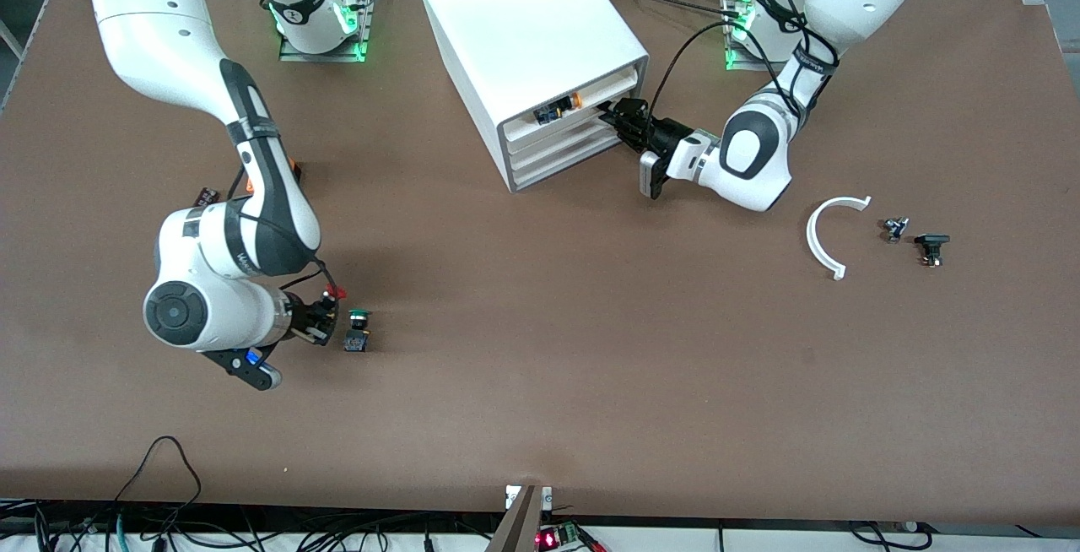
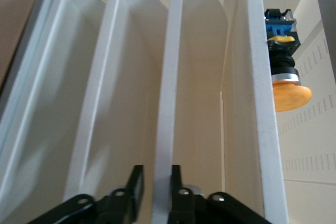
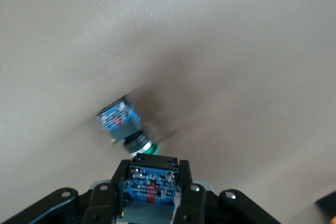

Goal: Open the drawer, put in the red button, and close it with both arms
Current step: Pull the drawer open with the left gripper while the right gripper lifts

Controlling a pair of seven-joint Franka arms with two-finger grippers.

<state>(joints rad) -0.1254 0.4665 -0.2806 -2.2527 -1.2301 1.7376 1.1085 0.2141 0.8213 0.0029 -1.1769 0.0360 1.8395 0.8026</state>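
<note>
The white cabinet (image 1: 523, 29) stands at the robots' side of the table. My left gripper (image 1: 622, 120) is at its front, fingers closing astride the front lip of the drawer (image 2: 164, 103), the second tier from the top (image 1: 564, 132). My right gripper (image 1: 321, 316) is low over the table toward the right arm's end, shut on the red button (image 1: 330, 293). In the right wrist view only the button's blue base (image 3: 150, 188) shows between the fingers. The green-capped switch (image 1: 359, 332) lies on the table right beside that gripper and also shows in the right wrist view (image 3: 128, 127).
An orange-capped switch (image 1: 558, 108) lies in the cabinet's top tier (image 2: 286, 77). A white curved piece (image 1: 820, 235) and two small dark parts (image 1: 894, 229) (image 1: 931, 246) lie toward the left arm's end. A small dark object (image 1: 207, 195) lies by the right arm.
</note>
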